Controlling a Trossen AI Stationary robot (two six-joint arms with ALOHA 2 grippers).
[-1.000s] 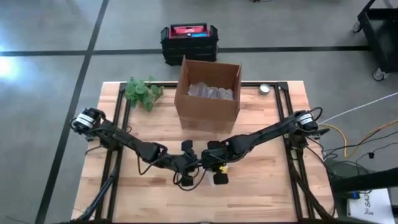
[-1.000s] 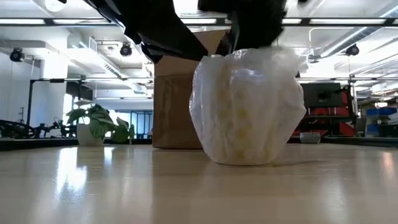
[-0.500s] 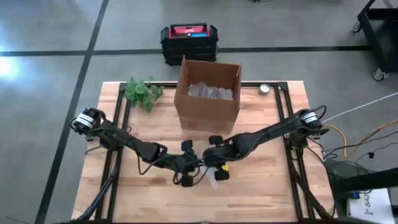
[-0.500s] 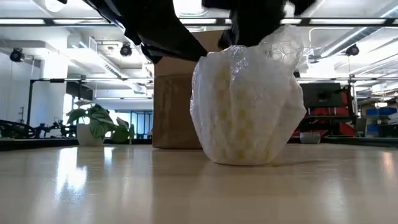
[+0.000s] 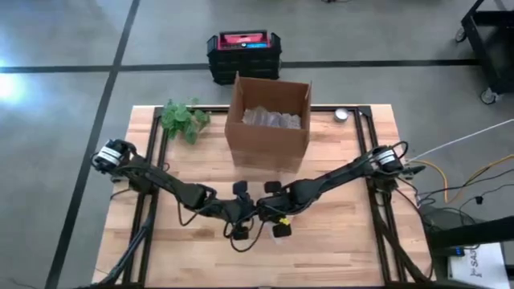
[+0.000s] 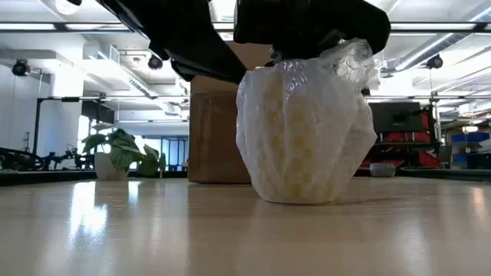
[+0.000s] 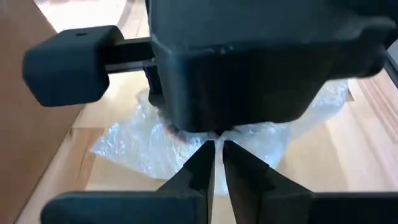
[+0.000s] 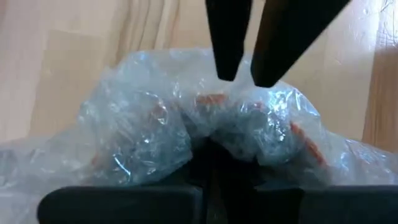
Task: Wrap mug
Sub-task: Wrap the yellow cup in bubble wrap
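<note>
Both grippers meeting over the bubble-wrapped yellow mug [image 6: 305, 130], lower centre of the high view.

Mug is standing upright on the light wooden table [image 5: 345, 249], in front of the open brown cardboard box [image 5: 269, 120]. Left gripper [image 7: 216, 152] is showing fingers pressed together at the clear wrap (nothing visibly held). Right gripper [image 8: 241, 56] is hanging over the wrap's bunched top, fingers nearly together; whether it is pinching film, cannot tell.

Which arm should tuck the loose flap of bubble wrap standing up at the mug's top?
Probably the right. In the low view the flap rises beside the right gripper, whose fingers point down at the bubble-wrapped mug. The left gripper looks pinched shut on the wrap, steadying it.
</note>
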